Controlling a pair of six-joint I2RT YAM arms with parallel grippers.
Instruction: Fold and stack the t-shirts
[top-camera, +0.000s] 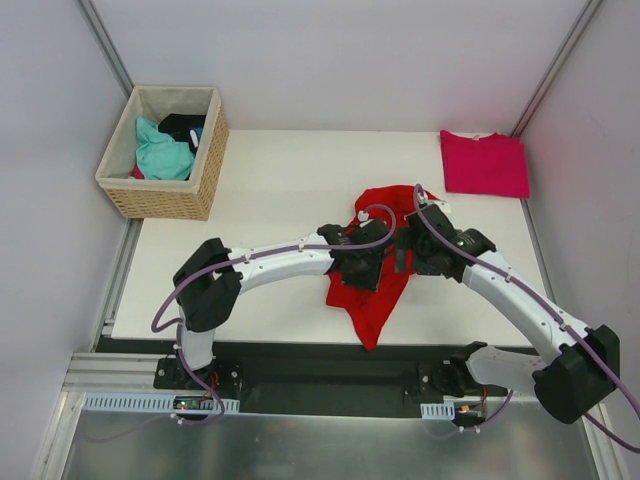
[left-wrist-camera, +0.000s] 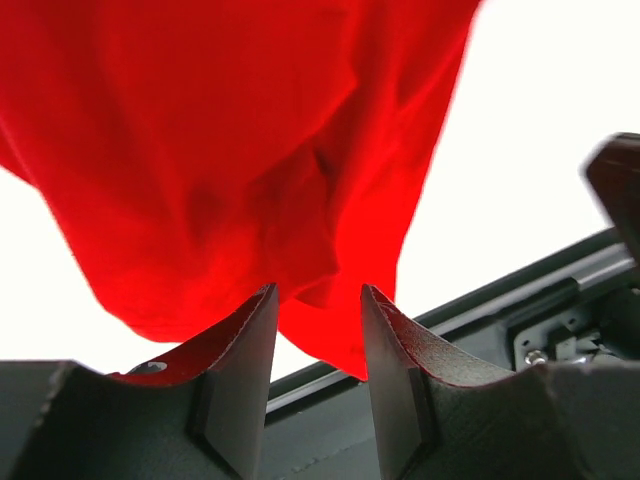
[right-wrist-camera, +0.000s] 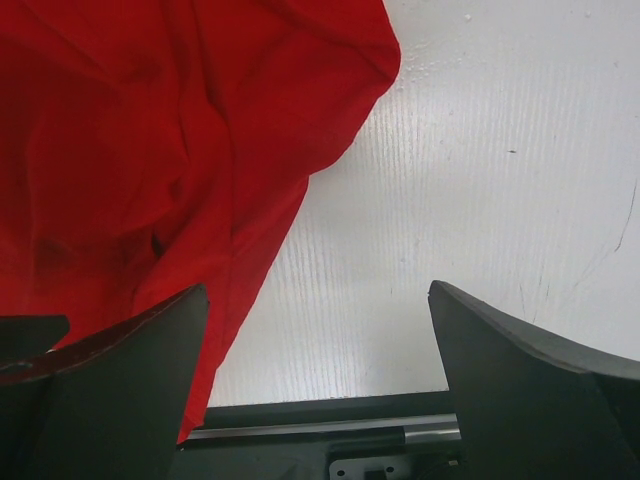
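Note:
The red t-shirt lies crumpled at the table's middle, its tail reaching the near edge. The pink t-shirt rests folded flat at the far right corner. My left gripper is above the red cloth. In the left wrist view its jaws stand narrowly apart, with a fold of the red t-shirt bulging at the tips and bare table showing through the gap lower down. My right gripper hovers at the shirt's right edge. Its jaws are wide open over bare table, with the red t-shirt beside the left finger.
A wicker basket holding teal and dark clothes stands at the far left, on the table corner. The table's near edge and a black rail run just beyond both grippers' fingertips. White walls enclose the table on three sides.

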